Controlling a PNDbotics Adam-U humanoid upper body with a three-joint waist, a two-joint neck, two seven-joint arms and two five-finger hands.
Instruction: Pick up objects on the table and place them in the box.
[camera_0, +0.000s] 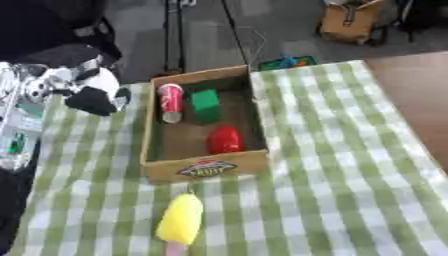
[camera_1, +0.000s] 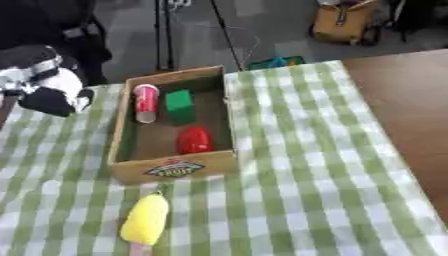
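The left hand (camera_0: 83, 90) hovers at the desk's (camera_0: 350, 165) left edge beside the cardboard box (camera_0: 206, 169); whether its fingers are clenched I cannot tell. The box's front label seems to read "FRUIT".

The left arm comes in from the upper left, black with silver joints. Its left hand (camera_0: 94, 95) hangs at the arm's tip, a rounded black and white mass; its fingers cannot be made out.

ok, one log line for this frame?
box: red can, green block, red item | yellow item on cloth | left hand upper left
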